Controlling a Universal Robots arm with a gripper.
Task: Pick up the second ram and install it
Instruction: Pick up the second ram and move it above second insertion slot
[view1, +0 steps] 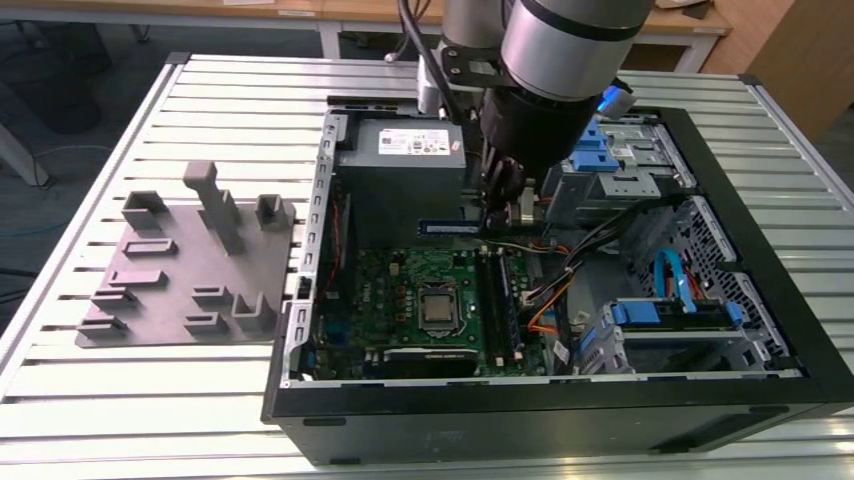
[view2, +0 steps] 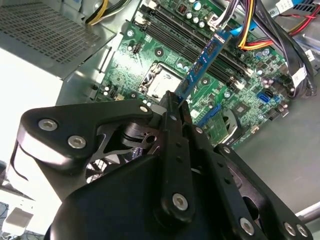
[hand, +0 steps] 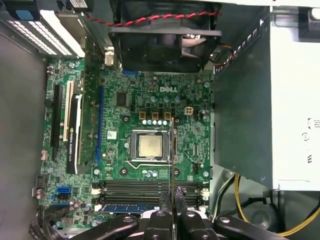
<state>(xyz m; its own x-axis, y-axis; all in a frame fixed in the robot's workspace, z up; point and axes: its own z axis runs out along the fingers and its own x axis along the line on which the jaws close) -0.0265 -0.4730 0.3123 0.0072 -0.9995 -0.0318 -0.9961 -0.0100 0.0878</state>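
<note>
Gripper: you find it in the upper middle of the exterior view, lowered into the open computer case. Its jaws are closed tight on one end of the second ram, one finger against each flat face.
Second ram: the gripper holds it in the air above the motherboard, and it is not seated in any slot. In the exterior view you see it as a short blue strip sticking out from the fingertips toward the exterior view's left, just under the power supply.
Second wrist view: the gripper has the second ram reaching out from it over the green board, with dark chips on the stick's blue-green face.
First wrist view: you see the second ram edge-on as a thin line running out from the gripper, passing beside the processor socket.
Memory slots: the long black sockets lie beneath the fingers, and one of them already holds a blue seated stick.
Grey tray: it sits on the slatted table at the exterior view's left, outside the case and well apart from the gripper.
</note>
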